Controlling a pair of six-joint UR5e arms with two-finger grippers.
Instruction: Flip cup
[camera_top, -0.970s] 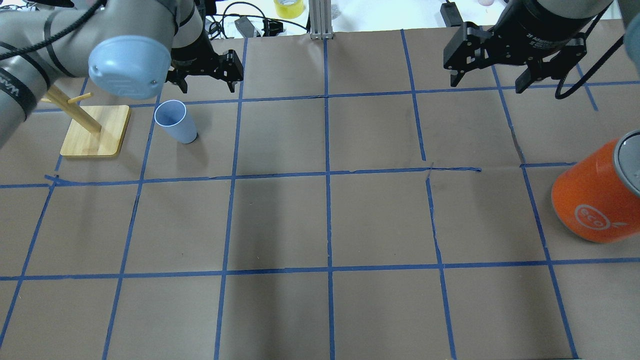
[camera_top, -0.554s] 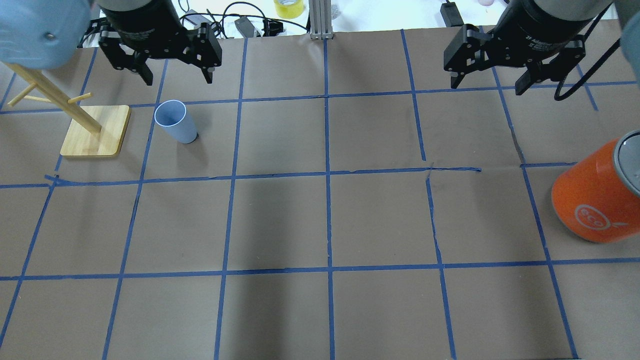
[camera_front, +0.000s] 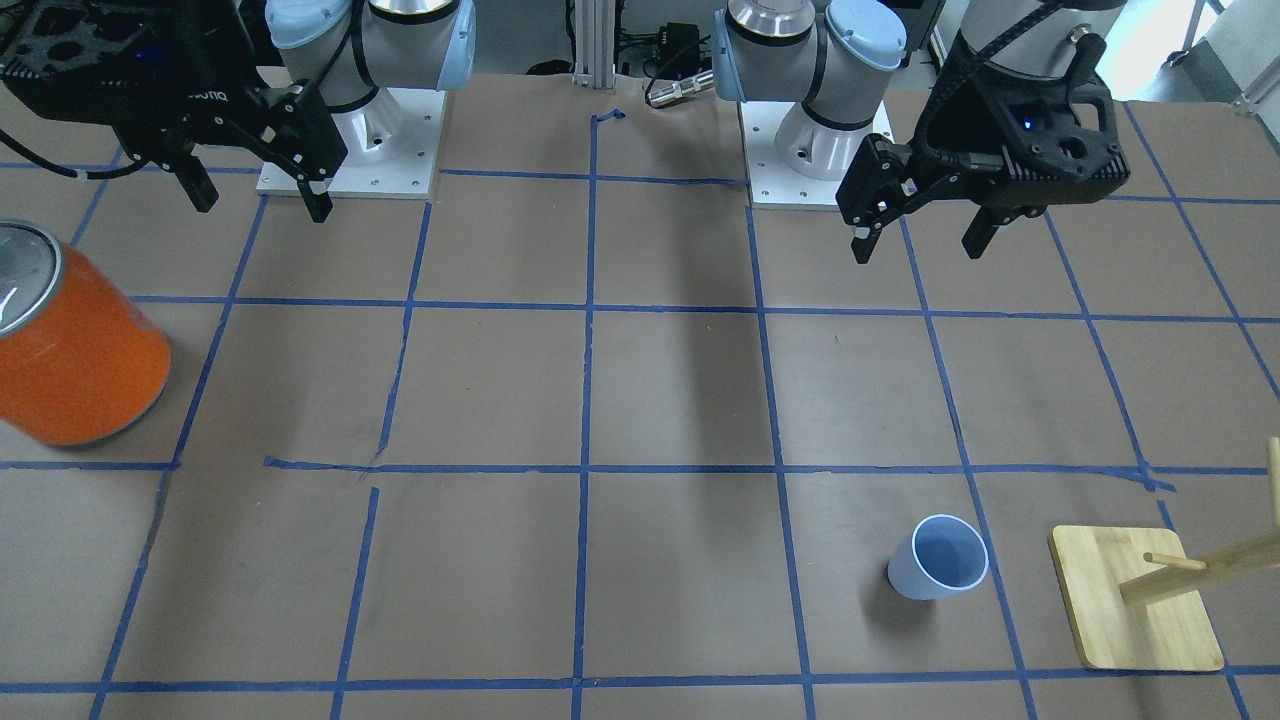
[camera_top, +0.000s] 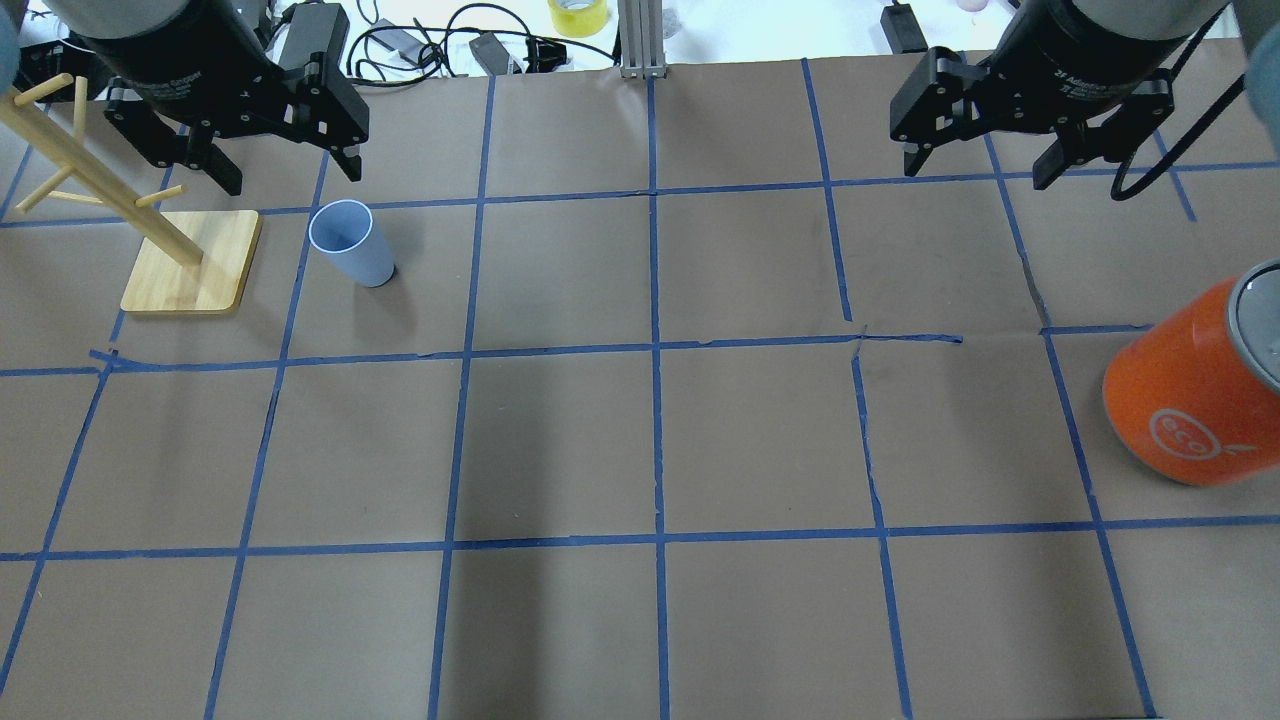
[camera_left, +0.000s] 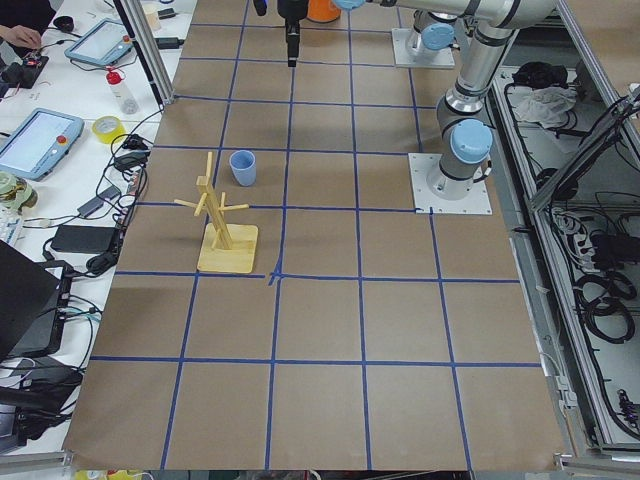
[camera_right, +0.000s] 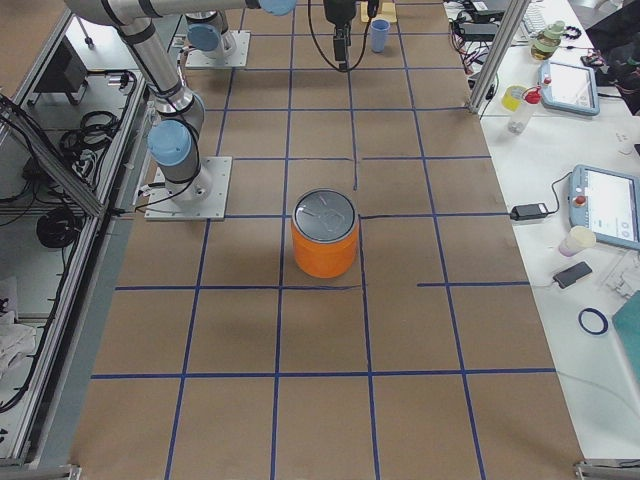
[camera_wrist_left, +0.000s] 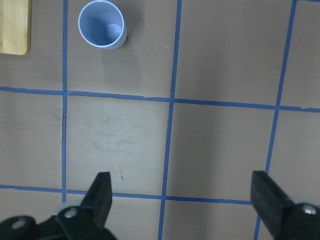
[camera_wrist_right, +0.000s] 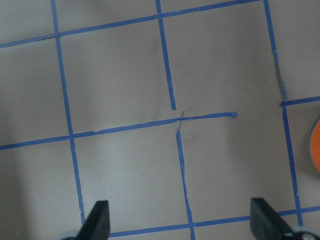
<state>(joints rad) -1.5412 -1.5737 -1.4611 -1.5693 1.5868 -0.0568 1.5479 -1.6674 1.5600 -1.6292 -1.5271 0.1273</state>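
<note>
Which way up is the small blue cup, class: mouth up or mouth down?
Mouth up: the cup stands on its narrow base, and its open, empty inside shows from above.

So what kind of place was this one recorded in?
Most likely a robotics lab workcell: the left arm and right arm are bolted to a table papered brown and taped into a blue grid, with a teach pendant lying alongside.

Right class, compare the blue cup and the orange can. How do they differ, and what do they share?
The cup is small and pale blue; the orange can is much larger. The cup's mouth is open; the orange can's top has a silver lid. Both stand upright.
</note>
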